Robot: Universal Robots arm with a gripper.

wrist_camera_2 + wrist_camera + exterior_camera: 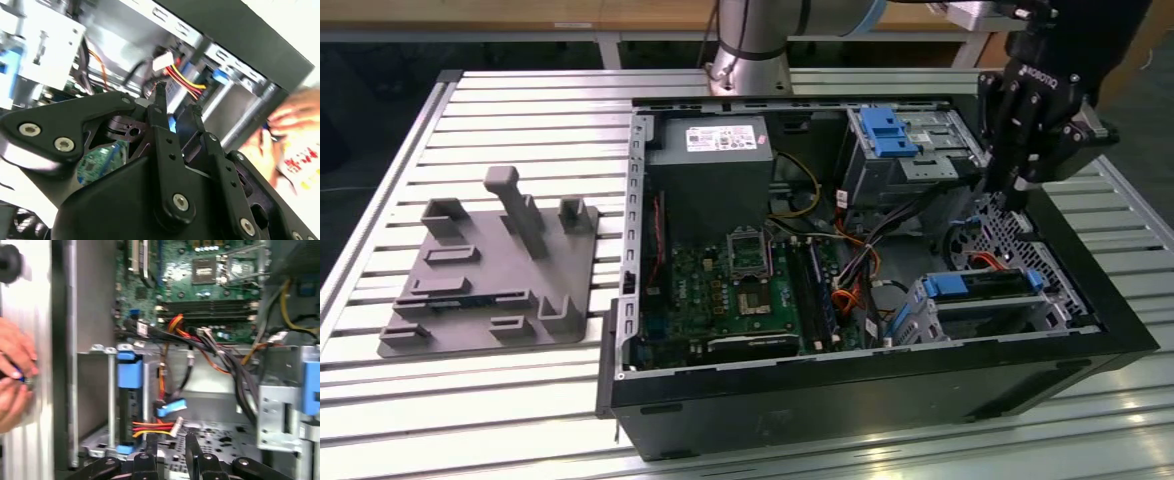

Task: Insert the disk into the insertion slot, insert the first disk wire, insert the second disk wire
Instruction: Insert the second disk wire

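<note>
The disk (983, 287), held in its blue carrier frame, sits inside the insertion slot (994, 318), a small metal cage at the near corner of the open case on the exterior view's right. In the first wrist view the disk (128, 390) shows edge-on within the cage. Beside its end hang a blue plug (171, 407) on a black cable and a white plug (176, 426) on yellow, red and black wires. My gripper (991, 195) hovers above the case wall behind the cage. The gripper (170, 438) is open, and the wires lie just beyond its fingertips (160, 102).
A person's hands (14, 371) hold something small just outside the case wall (62, 365). Inside the case are the grey power-supply box (707, 140), a taller bay with a blue latch (891, 130) and the motherboard (734, 290). A grey fixture plate (494, 270) lies on the slatted table.
</note>
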